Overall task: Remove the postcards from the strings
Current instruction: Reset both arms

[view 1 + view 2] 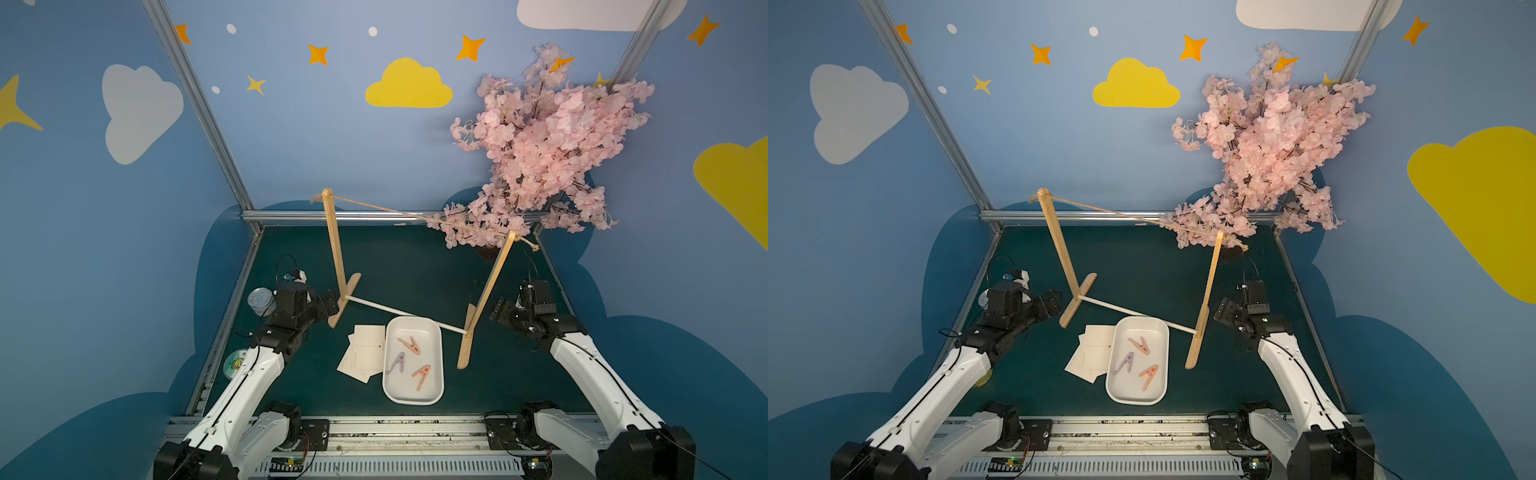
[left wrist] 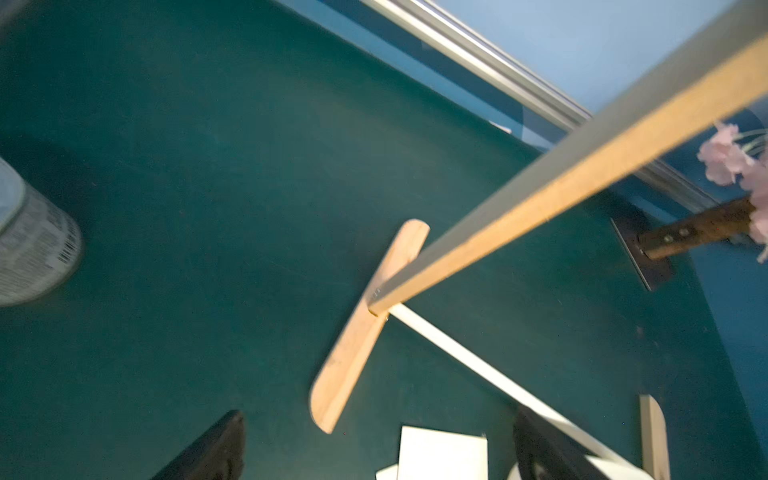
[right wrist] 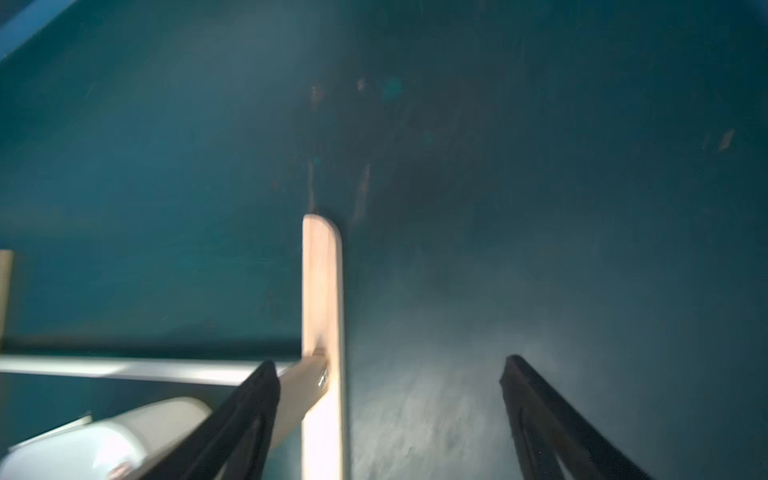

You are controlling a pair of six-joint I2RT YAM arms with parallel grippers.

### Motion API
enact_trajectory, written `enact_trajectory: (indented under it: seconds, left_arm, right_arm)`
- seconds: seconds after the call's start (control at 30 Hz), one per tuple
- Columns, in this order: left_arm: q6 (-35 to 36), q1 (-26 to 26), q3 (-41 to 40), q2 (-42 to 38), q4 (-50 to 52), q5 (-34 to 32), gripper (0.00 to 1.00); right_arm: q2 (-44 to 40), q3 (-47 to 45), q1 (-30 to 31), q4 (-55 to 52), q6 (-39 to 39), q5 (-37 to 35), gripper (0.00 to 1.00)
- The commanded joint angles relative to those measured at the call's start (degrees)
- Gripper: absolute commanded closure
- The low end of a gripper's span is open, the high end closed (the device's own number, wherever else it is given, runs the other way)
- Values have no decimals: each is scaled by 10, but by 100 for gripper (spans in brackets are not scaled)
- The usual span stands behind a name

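Postcards [image 1: 365,351]: off the string [image 1: 415,215], lying flat on the tabletop [image 1: 407,270] in a loose overlapping pile, at 9 o'clock of the white tray [image 1: 437,332], edge against its rim.

Tray: three clothes pegs [image 1: 409,345] inside, two salmon, one lilac.

String: bare, stretched between two wooden posts [image 1: 334,241] of a stand, at 12 o'clock of the pile; pink blossom branch [image 1: 540,145] overhanging its 3 o'clock end.

White dowel [image 1: 405,313] between the stand's feet, crossing over the tray's far rim.

Tin can [image 1: 261,301] at 9 o'clock of the tabletop.

Left claw [image 2: 380,415]: spread wide, holding nothing, at 9 o'clock of the nearer stand foot.

Right claw [image 3: 388,363]: spread wide, holding nothing, at 3 o'clock of the stand's other foot.

Cards: white, rectangular, with a thin printed line and a row of tiny boxes.
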State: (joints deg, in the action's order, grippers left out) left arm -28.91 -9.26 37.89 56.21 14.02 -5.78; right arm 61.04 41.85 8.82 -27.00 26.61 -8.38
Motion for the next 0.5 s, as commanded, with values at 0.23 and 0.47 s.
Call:
enact_trajectory:
  seconds: [0.23, 0.47]
  left_arm:
    - [60, 29, -16, 64, -103, -216, 1]
    - [164, 37, -104, 146, -338, -298, 1]
  right_arm:
    - [66, -61, -21, 300, -142, -105, 14]
    - [164, -59, -25, 407, -192, -139, 14]
